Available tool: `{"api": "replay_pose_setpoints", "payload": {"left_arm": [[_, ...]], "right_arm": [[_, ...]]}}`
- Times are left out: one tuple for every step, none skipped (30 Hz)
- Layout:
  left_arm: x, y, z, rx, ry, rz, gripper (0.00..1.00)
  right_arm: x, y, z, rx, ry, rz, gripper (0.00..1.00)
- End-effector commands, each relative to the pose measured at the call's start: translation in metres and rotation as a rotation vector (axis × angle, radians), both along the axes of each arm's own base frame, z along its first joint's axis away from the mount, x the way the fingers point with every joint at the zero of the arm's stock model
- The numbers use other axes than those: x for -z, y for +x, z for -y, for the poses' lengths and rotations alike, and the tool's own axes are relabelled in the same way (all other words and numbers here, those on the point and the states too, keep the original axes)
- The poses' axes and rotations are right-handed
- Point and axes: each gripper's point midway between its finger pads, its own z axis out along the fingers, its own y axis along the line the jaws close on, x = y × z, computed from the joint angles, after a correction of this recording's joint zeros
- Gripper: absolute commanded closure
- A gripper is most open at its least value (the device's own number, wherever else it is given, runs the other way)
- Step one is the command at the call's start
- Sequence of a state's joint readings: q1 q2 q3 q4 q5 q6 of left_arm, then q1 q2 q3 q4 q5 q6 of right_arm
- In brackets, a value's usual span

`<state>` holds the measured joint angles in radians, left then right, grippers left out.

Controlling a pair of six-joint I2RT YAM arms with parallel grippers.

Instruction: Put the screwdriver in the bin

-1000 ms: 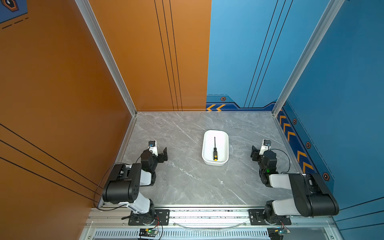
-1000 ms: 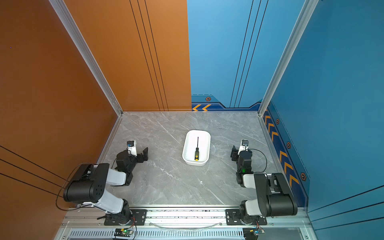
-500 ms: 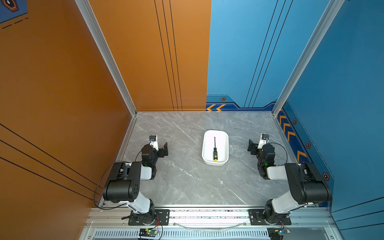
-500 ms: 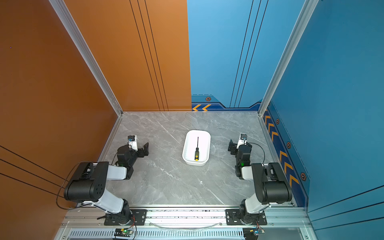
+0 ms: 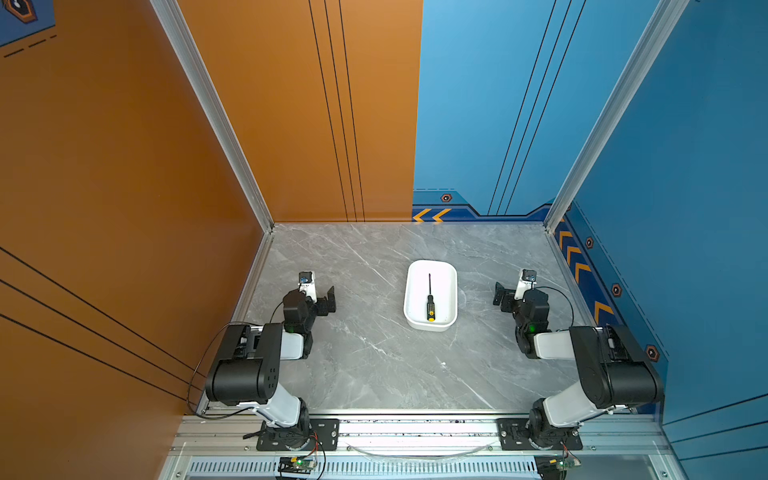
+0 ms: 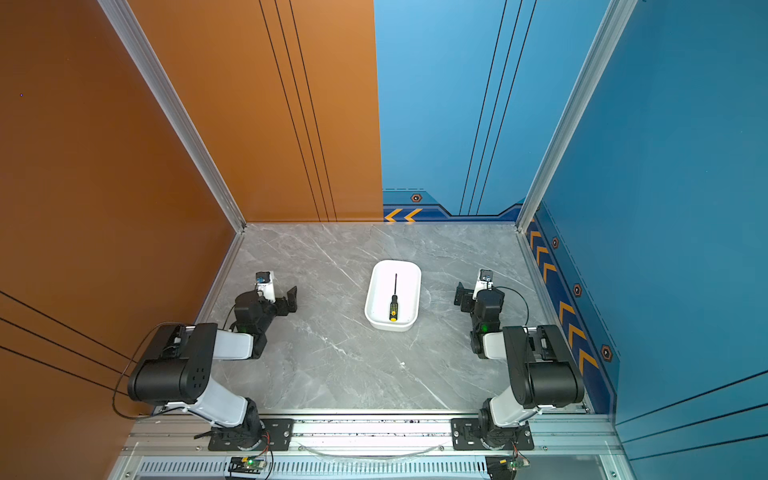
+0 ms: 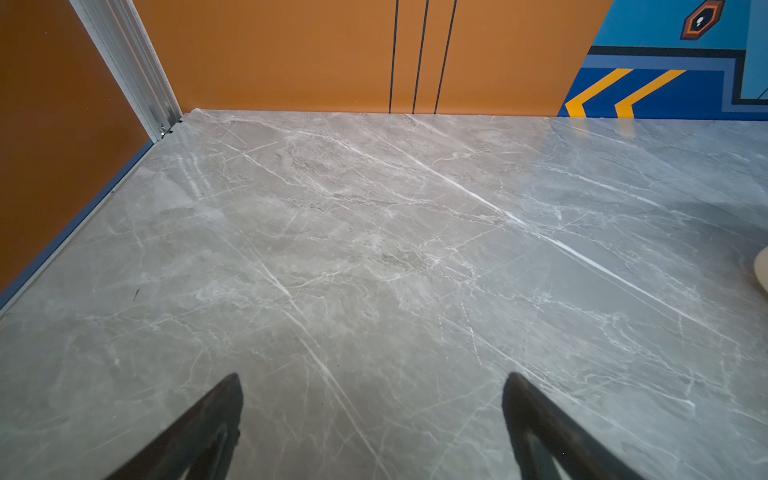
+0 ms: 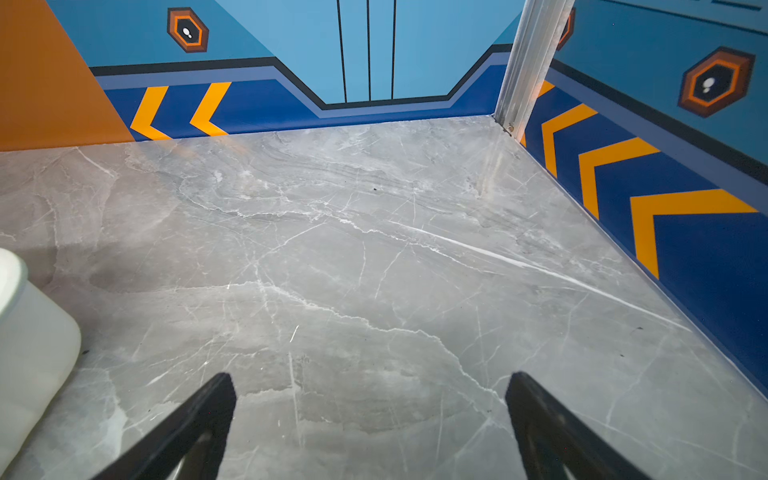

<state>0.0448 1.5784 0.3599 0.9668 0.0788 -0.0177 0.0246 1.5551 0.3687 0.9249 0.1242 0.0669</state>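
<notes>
Since the earlier frames both arms have shifted a little near their own side edges of the bench, the right arm reaching slightly further in toward the middle. The bin and the tool have not moved.

The left arm sits folded by the left edge and the right arm by the right edge, both well apart from the bin. Both wrist views show each pair of jaws spread wide, with only bare bench between them; neither holds anything.

The bin stands near the middle of the bench between the arms, its long sides running from the near edge toward the far edge. A corner of it shows in the right wrist view.

The screwdriver lies flat inside the bin in both top views, along its length, with the yellow cap toward the near edge and the tip toward the far edge. So the task looks done.

It appears light and stiff. The thin metal shaft would likely slip or roll between the jaws. The thicker black handle is the better place to close on, gripped across its width from above, clear of the bin's low walls.
</notes>
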Motion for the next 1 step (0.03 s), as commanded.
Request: {"api": "replay_pose_setpoints", "payload": {"left_arm": [[-0.0041, 0.0014, 0.0005, -0.001, 0.019, 0.007, 0.02]], "right_arm": [[-0.0009, 0.0003, -0.0016, -0.013, 0.008, -0.003, 0.00]]}}
